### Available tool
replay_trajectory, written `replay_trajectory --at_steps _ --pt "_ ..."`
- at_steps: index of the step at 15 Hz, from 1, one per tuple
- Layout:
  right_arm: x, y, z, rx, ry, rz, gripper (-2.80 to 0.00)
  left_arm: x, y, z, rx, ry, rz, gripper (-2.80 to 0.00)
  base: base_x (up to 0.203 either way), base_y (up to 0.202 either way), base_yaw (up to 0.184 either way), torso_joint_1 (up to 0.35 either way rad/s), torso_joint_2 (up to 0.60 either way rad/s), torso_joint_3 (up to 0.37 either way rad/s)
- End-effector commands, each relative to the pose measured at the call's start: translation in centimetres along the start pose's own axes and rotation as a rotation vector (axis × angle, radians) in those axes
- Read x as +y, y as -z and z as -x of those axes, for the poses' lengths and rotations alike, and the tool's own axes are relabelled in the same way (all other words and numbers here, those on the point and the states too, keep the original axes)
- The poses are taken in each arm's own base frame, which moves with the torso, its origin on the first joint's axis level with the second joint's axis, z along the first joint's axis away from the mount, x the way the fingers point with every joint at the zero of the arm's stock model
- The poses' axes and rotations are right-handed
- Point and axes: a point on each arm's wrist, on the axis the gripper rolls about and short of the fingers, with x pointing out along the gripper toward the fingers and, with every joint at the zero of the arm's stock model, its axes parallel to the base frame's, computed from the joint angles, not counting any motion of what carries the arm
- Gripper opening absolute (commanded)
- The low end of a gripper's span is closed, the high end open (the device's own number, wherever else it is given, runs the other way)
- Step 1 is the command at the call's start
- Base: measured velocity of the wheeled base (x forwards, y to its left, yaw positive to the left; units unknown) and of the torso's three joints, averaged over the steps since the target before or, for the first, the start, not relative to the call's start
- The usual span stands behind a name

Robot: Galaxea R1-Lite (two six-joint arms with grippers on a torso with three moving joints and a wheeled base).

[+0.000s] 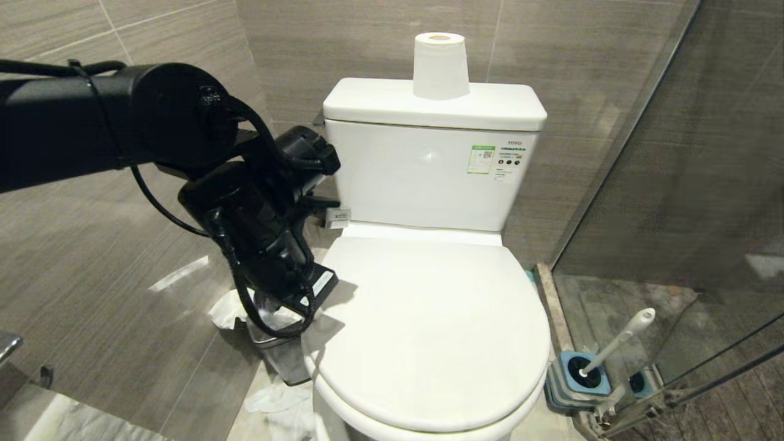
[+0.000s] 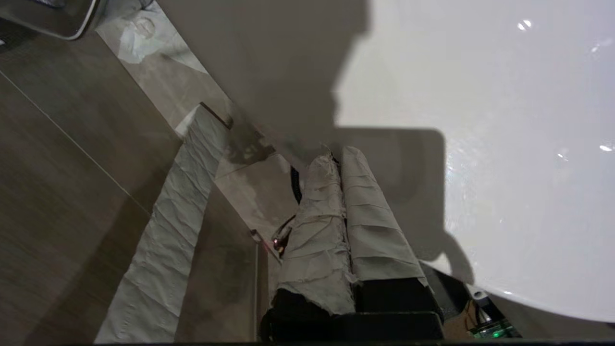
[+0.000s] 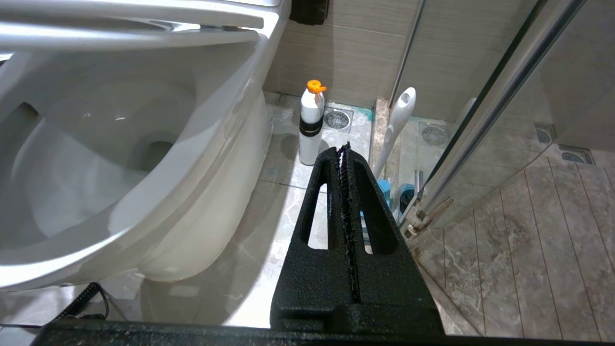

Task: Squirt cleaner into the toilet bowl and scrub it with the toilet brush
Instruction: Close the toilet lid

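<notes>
Grey-tiled bathroom [image 1: 92, 257], glass shower screen [image 1: 674, 184], toilet bowl [image 1: 429, 331] lid partly raised, left gripper [image 2: 338, 156] pressed together beside it

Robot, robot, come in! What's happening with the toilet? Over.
Left gripper shut, at partly raised white toilet lid's left edge. Right gripper shut, parked low. White-handled toilet brush in blue holder. Bowl open beneath lid.

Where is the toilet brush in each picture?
Head view: the toilet brush stands in its blue holder, low on the robot's right of the toilet.
Left wrist view: not in it.
Right wrist view: its white handle rises just behind the shut right gripper.
Shared landmark: the white toilet.
</notes>
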Motion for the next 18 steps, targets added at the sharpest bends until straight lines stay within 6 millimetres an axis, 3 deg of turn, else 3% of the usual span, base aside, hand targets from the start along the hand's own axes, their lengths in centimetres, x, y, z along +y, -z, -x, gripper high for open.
replay_trajectory --at_steps 1,7,12,18 --pt "0.0 0.0 0.0 0.001 -0.001 0.0 -2.8 -0.1 -0.6 -2.1 0.06 -0.004 0.045 -2.8 0.0 0.0 0.0 0.0 0.0 0.0" --pt "0.0 0.0 0.0 0.001 -0.001 0.0 -2.8 -1.0 -1.4 -5.5 0.142 -0.023 0.197 -2.8 0.0 0.0 0.0 0.0 0.0 0.0" --pt "0.0 0.0 0.0 0.001 -0.001 0.0 -2.8 -2.9 -2.7 -9.3 0.132 -0.031 0.233 -2.8 0.0 0.0 0.0 0.0 0.0 0.0" --pt "0.0 0.0 0.0 0.001 -0.001 0.0 -2.8 -5.0 -2.8 -15.0 0.171 -0.256 0.235 -2.8 0.0 0.0 0.0 0.0 0.0 0.0"
